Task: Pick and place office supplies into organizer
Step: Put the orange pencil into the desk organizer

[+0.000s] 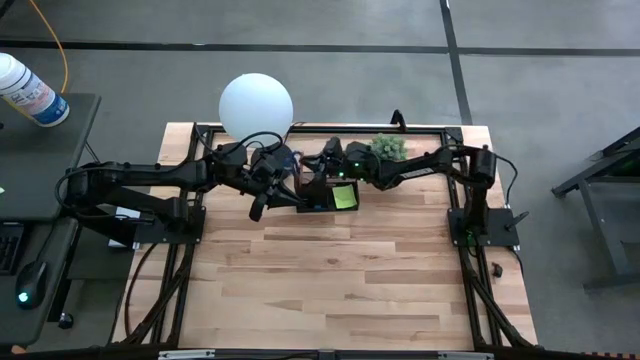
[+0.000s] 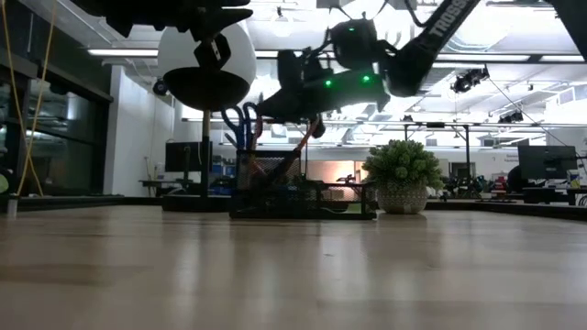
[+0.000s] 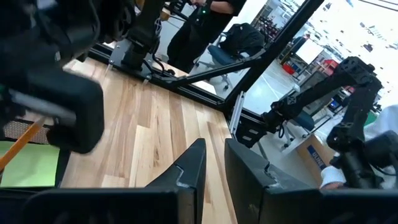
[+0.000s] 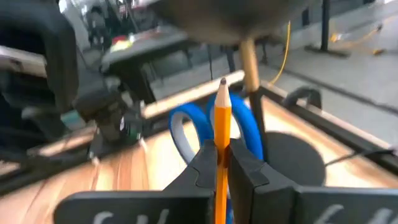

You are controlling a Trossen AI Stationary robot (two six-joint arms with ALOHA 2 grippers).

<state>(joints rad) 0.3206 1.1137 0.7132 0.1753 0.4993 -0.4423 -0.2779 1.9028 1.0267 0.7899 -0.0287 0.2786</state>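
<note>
- Closest to the low camera it's just bare wooden table (image 1: pixel 340 290), nothing lying on the front half.
- Further back sits the black organizer (image 1: pixel 322 193), roughly mid-table toward the far edge. The lime-green sticky-note pad (image 1: pixel 345 196) is already in its right-hand compartment, showing bright green from above.
- The blue-handled scissors (image 4: pixel 186 134) stand upright in the organizer, handles up. In the low view the blue loops (image 2: pixel 240 124) poke up above the caddy.
- Right gripper (image 4: pixel 222 163) is hovering right over the organizer, fingers clamped shut on an orange pencil (image 4: pixel 222 146). The pencil stands pretty much upright between the fingers with its dark tip pointing up, just in front of the scissor handles.
- Left gripper (image 3: pixel 213 163) hangs just beside the organizer on its left side, near the right one. Its fingers are close together with only a narrow gap, and nothing between them as far as I can see.
- From the left wrist cam you can also catch a slice of the green pad (image 3: pixel 28 165) and an orange pencil (image 3: pixel 18 144) down by the other arm.
- Behind the organizer: the white lamp globe (image 1: pixel 256 104) at the table's far-left edge, and a small potted plant (image 2: pixel 402 179) at the far edge to the right.
- Beyond that it's just the room.
</note>
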